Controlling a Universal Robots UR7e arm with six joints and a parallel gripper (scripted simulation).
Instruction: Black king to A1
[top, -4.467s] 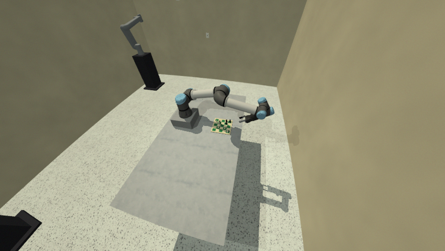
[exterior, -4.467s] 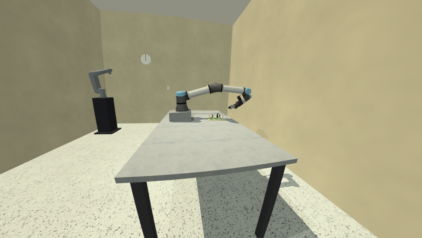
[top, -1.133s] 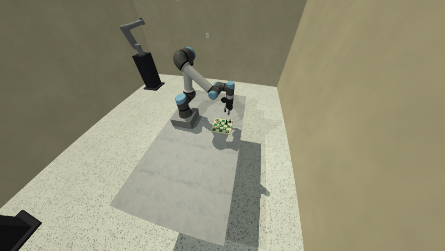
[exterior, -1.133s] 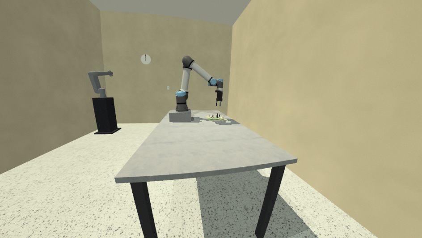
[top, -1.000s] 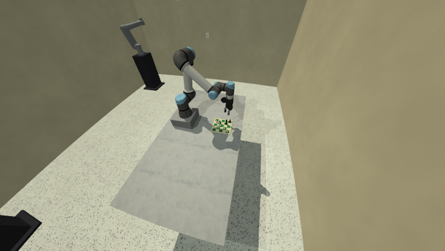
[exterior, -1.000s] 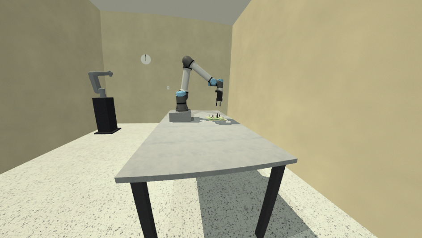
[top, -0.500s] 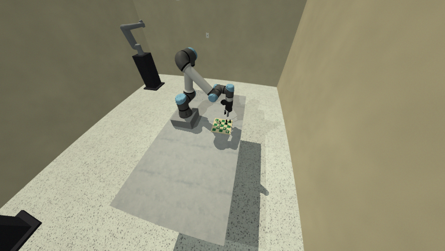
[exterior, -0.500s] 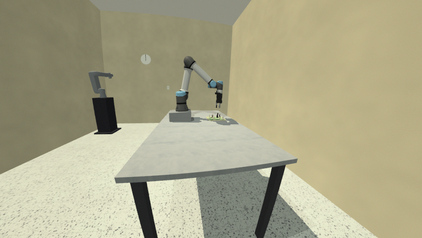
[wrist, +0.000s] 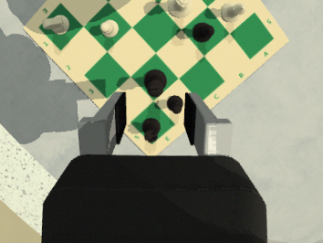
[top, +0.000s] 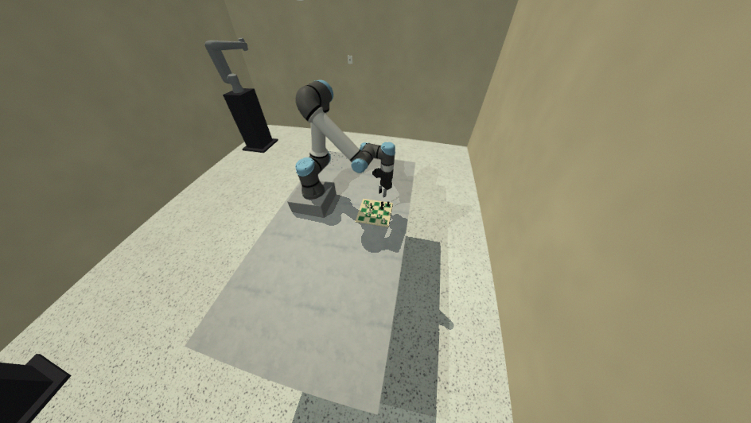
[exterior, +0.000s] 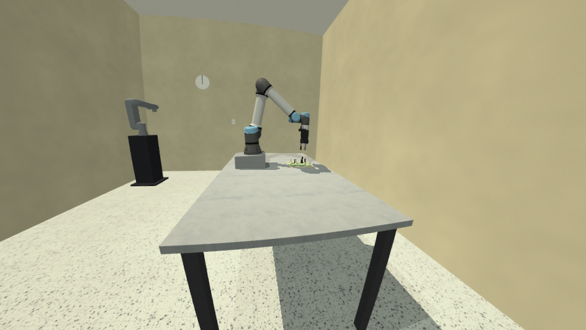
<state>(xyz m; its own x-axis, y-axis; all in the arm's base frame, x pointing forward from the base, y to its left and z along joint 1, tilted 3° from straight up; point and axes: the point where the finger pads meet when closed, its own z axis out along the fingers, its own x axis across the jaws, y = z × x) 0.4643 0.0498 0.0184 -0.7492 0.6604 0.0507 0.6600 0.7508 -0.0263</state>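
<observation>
The small green and cream chessboard point(wrist: 160, 45) lies on the grey table; it also shows in the top view point(top: 375, 211) and in the exterior view point(exterior: 300, 164). Several black pieces stand near its close corner: one on the corner square point(wrist: 151, 128), a small one point(wrist: 175, 103), a larger one point(wrist: 156, 81), and one further off point(wrist: 202, 32). From above I cannot tell which is the king. White pieces point(wrist: 180, 4) stand on the far half. My gripper point(wrist: 155, 109) point(top: 384, 194) point(exterior: 303, 148) is open and empty, pointing down well above the close corner.
The arm's grey base block point(top: 313, 201) stands on the table left of the board. The beige wall point(exterior: 431, 123) runs close along the table's right side. A second grey arm on a black pedestal point(top: 247, 115) stands on the floor far left.
</observation>
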